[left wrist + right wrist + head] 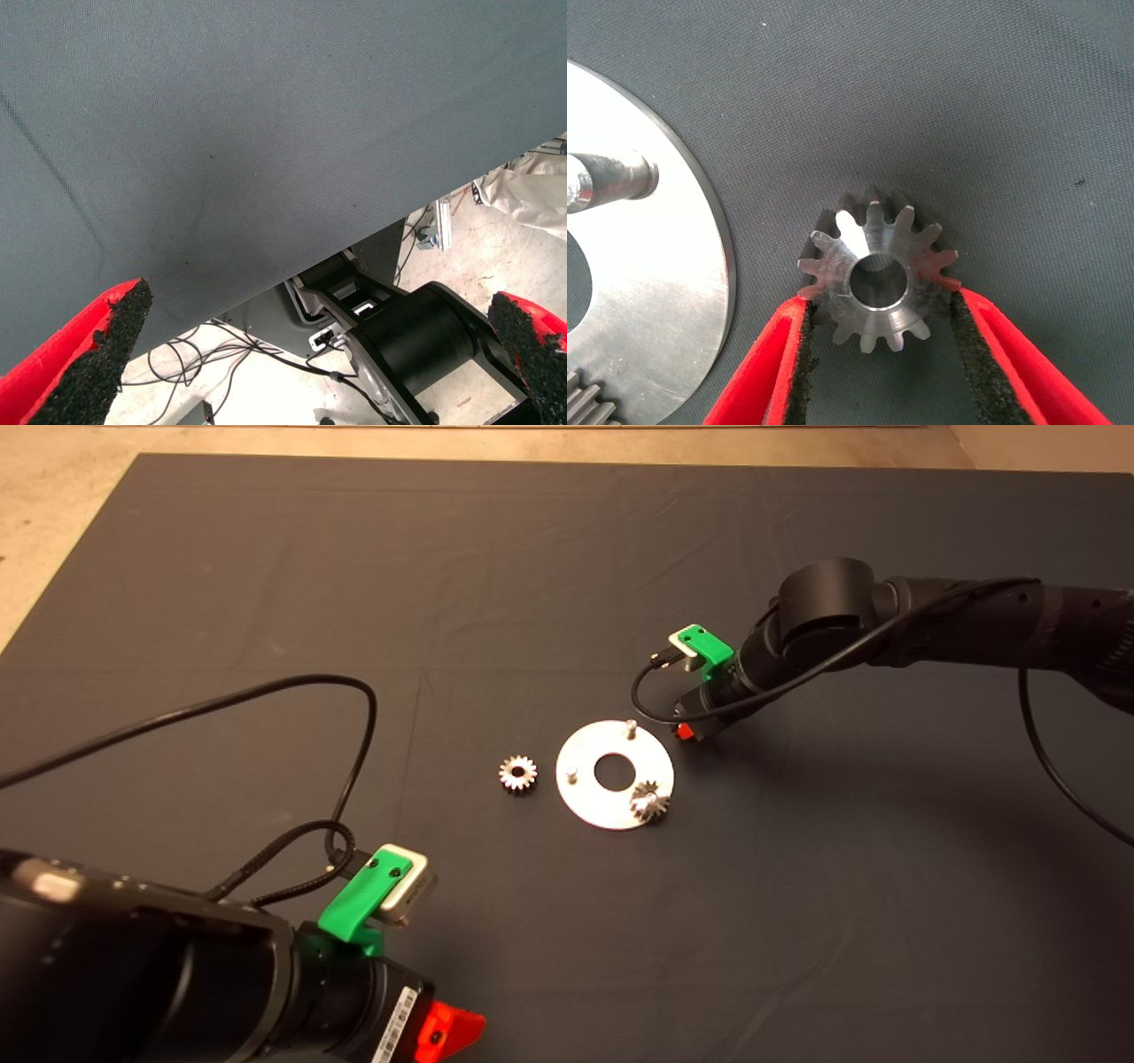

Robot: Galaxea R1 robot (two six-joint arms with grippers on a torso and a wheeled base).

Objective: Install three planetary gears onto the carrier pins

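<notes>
The silver carrier disc (585, 802) lies mid-mat with two bare pins (630, 727) (571, 772). One planetary gear (649, 802) sits on the disc at its third pin. A second gear (518, 772) lies loose on the mat just left of the disc. My right gripper (687, 731) is low at the disc's far right edge. In the right wrist view its fingers (799, 354) are shut on a third gear (877, 274), beside the disc (647, 292) and a pin (611, 177). This gear is hidden in the head view. My left gripper (452, 1027) is parked open at the lower left.
The dark mat (266, 602) covers the table. The left arm's black cable (354, 717) loops over the mat left of the loose gear. The left wrist view (319, 297) looks past the mat's edge at floor cables and the robot's base.
</notes>
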